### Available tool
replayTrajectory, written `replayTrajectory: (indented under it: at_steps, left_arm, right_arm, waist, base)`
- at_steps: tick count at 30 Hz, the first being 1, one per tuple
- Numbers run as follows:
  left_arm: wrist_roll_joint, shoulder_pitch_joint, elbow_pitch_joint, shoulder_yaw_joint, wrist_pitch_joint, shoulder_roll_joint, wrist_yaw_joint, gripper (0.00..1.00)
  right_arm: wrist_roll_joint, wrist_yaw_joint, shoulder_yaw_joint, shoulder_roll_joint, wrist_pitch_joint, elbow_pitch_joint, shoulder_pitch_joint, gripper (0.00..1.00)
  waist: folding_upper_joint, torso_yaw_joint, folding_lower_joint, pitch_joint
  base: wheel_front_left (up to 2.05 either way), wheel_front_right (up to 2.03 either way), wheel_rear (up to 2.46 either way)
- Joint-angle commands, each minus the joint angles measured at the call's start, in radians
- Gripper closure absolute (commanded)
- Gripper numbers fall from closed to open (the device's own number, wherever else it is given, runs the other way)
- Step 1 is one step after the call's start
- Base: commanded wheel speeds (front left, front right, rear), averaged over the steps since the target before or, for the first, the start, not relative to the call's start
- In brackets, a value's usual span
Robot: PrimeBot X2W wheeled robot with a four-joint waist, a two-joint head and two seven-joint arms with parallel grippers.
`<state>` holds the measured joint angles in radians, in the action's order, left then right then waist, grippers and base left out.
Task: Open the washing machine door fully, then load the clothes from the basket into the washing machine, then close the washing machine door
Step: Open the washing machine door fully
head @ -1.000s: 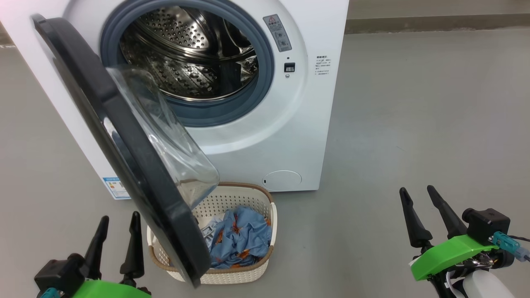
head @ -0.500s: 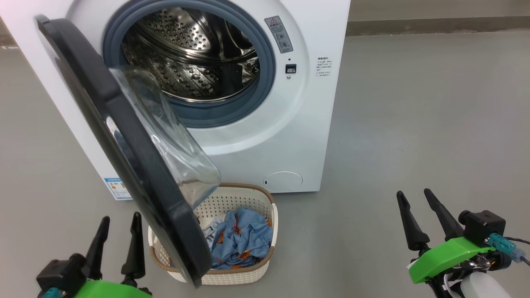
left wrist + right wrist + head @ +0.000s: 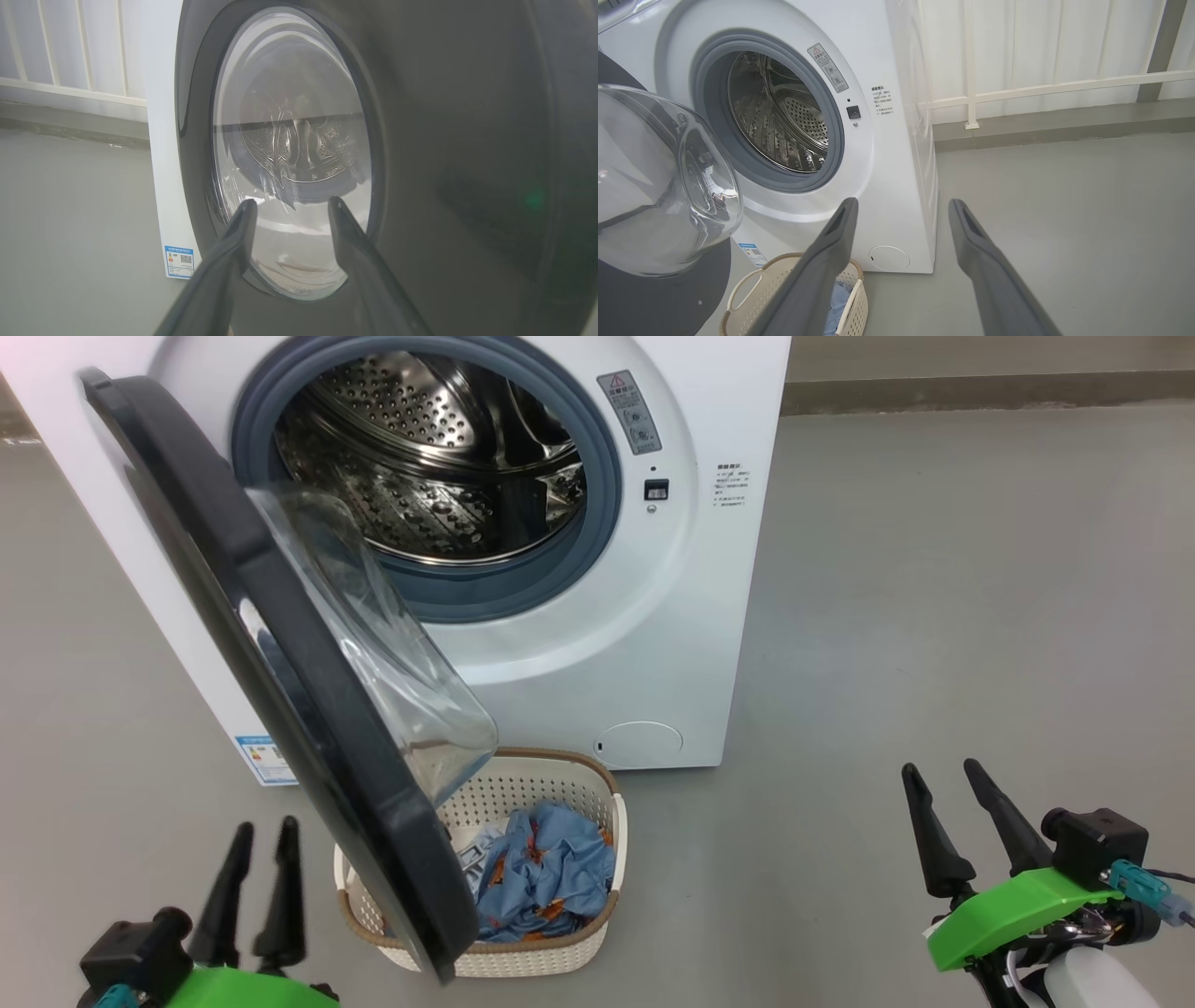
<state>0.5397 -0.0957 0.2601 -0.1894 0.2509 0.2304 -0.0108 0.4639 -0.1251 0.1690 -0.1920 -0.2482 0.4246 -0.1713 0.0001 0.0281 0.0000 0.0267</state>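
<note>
Bare laundry or utility area, white front-loading washing machine standing directly on smooth grey floor, cream basket of clothes sitting before it, white ribbed wall panelling with rail running behind, no furnishings showing.

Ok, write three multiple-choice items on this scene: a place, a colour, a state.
1. Where is the basket? A inside the drum; B on the floor before the washing machine; C atop it.
2. The clothes are mostly: A red; B black; C light blue.
3. The washing machine door is: A swung open; B shut; C taken off.
Answers: 1 B, it stands on the floor beneath the door's lower edge; 2 C, blue fabric lies in the basket; 3 A, it stands away from the machine's front.
</note>
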Motion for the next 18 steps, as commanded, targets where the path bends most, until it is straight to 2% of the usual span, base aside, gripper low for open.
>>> replayTrajectory:
  at_steps: [1,8,13,18]
  left_arm:
    - [-0.017,-0.017,-0.031,0.035,0.01,0.024,0.007,1.0]
    - [-0.043,-0.025,-0.143,0.051,0.011,0.025,0.025,1.0]
    - [-0.087,-0.029,-0.305,0.045,0.01,0.032,0.054,1.0]
    - [-0.095,-0.016,-0.48,0.007,-0.016,0.026,0.052,1.0]
  right_arm:
    - [-0.008,-0.006,0.014,-0.01,-0.013,-0.02,-0.02,0.0]
    - [-0.009,-0.006,0.005,-0.005,-0.013,-0.023,-0.012,0.0]
    - [-0.007,-0.006,0.008,-0.003,-0.013,-0.021,-0.012,0.0]
    - [-0.006,-0.006,0.011,0.0,-0.014,-0.018,-0.015,0.0]
  waist:
    - [-0.0001,0.0,0.0,0.0]
    - [-0.0001,0.009,0.0,0.001]
    - [-0.0001,0.015,0.0,0.002]
    - [-0.0001,0.02,0.0,-0.001]
  base:
    - [0.0,0.0,0.0]
    - [0.0,0.0,0.0]
    - [0.0,0.0,0.0]
    - [0.0,0.0,0.0]
